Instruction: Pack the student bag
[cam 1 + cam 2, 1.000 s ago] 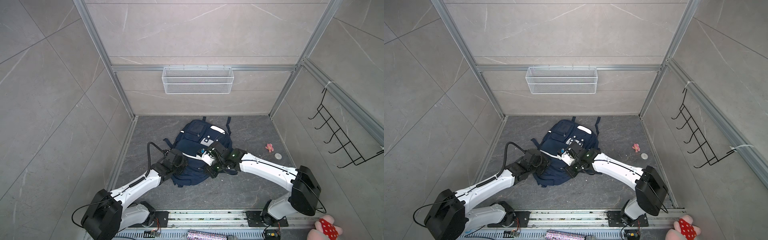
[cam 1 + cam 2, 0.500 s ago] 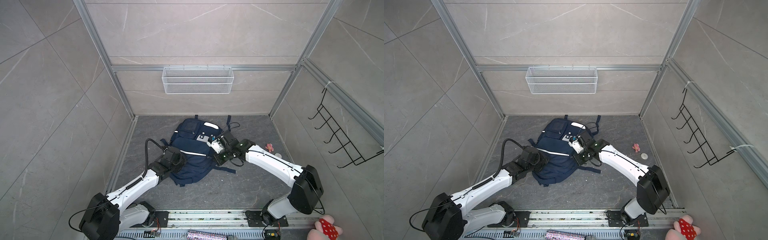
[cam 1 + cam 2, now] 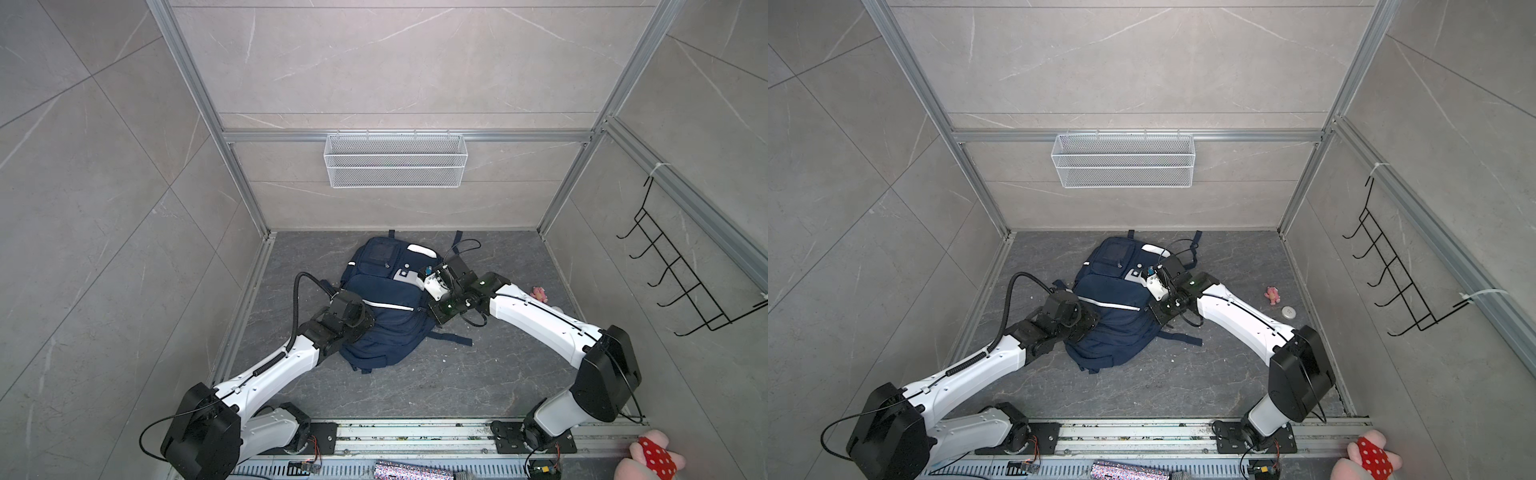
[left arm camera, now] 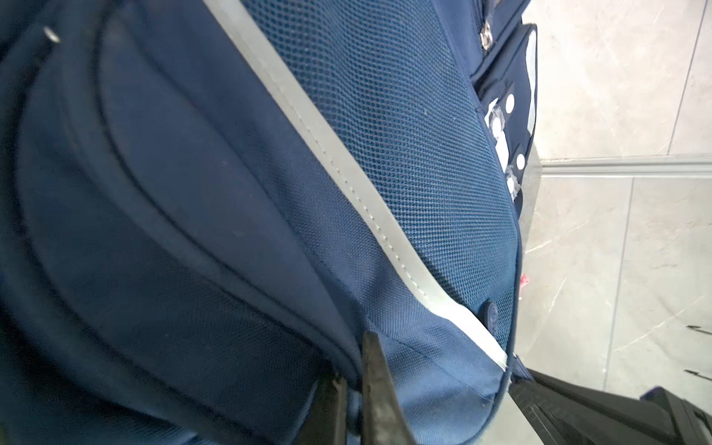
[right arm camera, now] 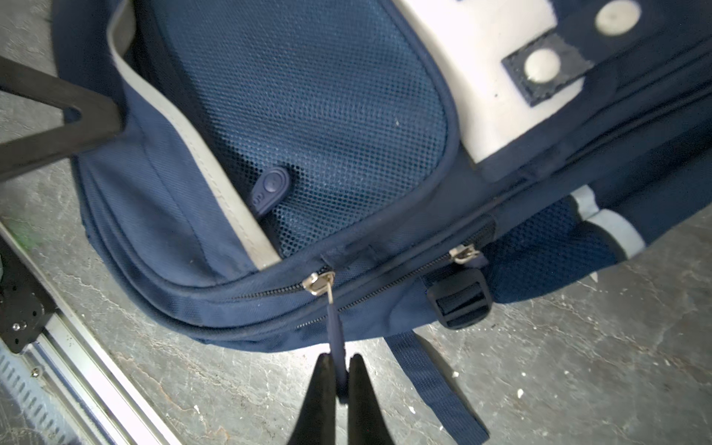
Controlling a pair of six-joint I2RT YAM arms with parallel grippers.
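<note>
The student bag [image 3: 386,307] [image 3: 1113,316], a navy backpack with white stripes and pale patches, lies flat on the dark floor in both top views. My left gripper [image 4: 352,379] [image 3: 366,318] is shut on a fold of the bag's fabric at its left side. At the bag's right side, my right gripper [image 5: 339,370] [image 3: 430,305] is shut on the blue strap of a zip pull [image 5: 334,323], whose slider [image 5: 318,283] sits on the bag's side seam. A second slider [image 5: 464,255] lies further along that side. The bag's inside is hidden.
A white wire basket [image 3: 395,160] hangs on the back wall and a black hook rack [image 3: 681,282] on the right wall. A small pink toy [image 3: 539,293] and a white disc [image 3: 1288,312] lie right of the bag. A loose bag strap [image 3: 451,337] trails on the floor. A plush toy [image 3: 652,457] sits at the front right.
My right gripper has moved toward the back right with the zip pull in it. The bag has stretched out and slid a little toward the back wall. The left gripper keeps its hold.
</note>
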